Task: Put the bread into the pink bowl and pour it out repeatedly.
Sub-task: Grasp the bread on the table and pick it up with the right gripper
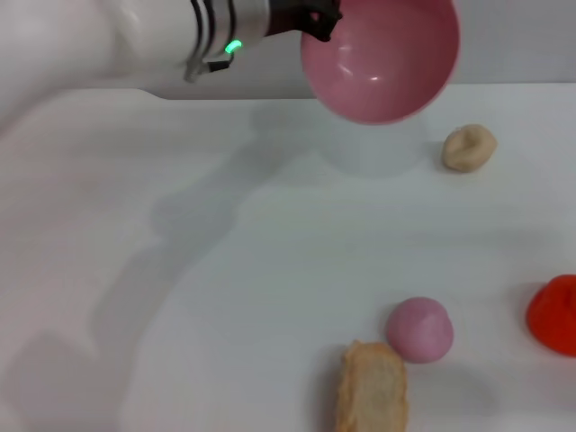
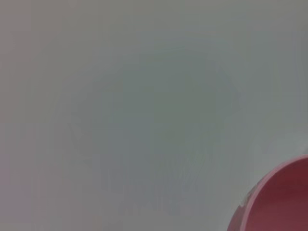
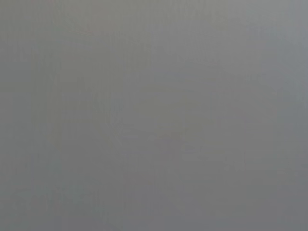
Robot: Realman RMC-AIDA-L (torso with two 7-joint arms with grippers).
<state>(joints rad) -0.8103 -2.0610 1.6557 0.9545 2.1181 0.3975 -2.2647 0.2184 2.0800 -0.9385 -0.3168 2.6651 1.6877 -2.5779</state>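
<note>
The pink bowl (image 1: 382,58) hangs in the air above the far middle of the table, tipped on its side so its empty inside faces me. My left gripper (image 1: 315,20) is shut on the bowl's left rim, with the arm reaching in from the upper left. A piece of the bowl's rim shows in the left wrist view (image 2: 284,202). The bread (image 1: 371,391) lies on the table at the near edge, right of centre, plain tan side up, well apart from the bowl. My right gripper is out of view; its wrist view shows only plain grey.
A small solid pink dome (image 1: 419,329) sits just right of the bread's far end. A beige knotted lump (image 1: 468,148) lies at the far right, below the bowl's right side. A red object (image 1: 553,313) is cut off by the right edge. The table (image 1: 180,270) is white.
</note>
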